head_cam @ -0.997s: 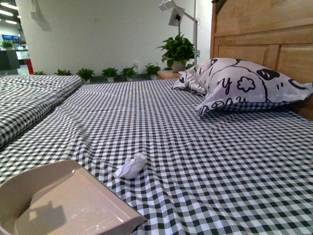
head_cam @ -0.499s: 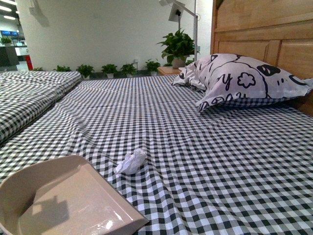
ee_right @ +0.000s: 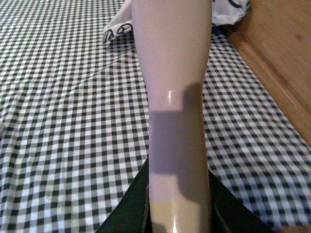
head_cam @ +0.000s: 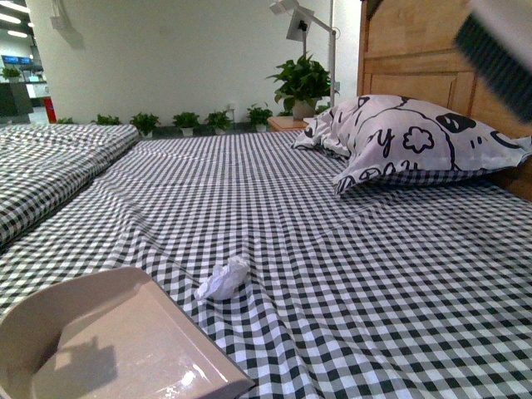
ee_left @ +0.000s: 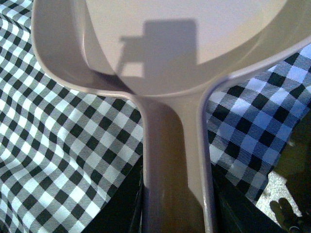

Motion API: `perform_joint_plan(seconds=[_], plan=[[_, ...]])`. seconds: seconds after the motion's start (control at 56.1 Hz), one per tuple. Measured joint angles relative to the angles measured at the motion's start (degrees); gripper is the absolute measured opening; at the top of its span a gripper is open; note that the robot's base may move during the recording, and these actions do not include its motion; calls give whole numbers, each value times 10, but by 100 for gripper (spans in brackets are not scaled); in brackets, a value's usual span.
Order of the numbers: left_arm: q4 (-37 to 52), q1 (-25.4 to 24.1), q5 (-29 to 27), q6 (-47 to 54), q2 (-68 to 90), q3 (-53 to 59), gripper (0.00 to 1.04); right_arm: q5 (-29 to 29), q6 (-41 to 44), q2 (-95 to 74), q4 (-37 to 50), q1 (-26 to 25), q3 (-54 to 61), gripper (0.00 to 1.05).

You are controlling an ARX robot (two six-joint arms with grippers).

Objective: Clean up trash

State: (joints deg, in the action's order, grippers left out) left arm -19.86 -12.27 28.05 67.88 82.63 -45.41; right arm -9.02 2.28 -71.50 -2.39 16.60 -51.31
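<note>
The trash, a small crumpled wad of white tissue, lies on the black-and-white checked bed sheet, just past the front edge of a beige dustpan at the lower left. My left gripper is shut on the dustpan's handle. My right gripper is shut on the beige handle of a brush. The brush's dark bristles show blurred at the upper right of the front view, high above the bed. A bit of the wad shows at the left edge of the right wrist view.
A white pillow with black doodle prints lies at the back right against a wooden headboard. A second checked bed is at the left. Potted plants and a lamp stand behind along the white wall.
The brush head has come into the front view at the upper right. The dustpan and the tissue wad stay about where they were; the view shifted slightly.
</note>
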Motion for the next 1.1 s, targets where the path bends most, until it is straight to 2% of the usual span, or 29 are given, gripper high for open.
perform_joint_plan(seconds=[0.285, 0.552, 0.926, 1.104], plan=[[0, 0, 0, 1, 0, 0, 28, -10, 55, -243, 61, 41, -85, 19], [0, 0, 0, 3, 0, 0, 28, -6, 70, -340, 73, 81, -104, 19], [0, 0, 0, 4, 0, 0, 28, 80, 80, -352, 78, 138, -75, 19], [0, 0, 0, 5, 0, 0, 28, 173, 84, -309, 42, 161, -40, 19]])
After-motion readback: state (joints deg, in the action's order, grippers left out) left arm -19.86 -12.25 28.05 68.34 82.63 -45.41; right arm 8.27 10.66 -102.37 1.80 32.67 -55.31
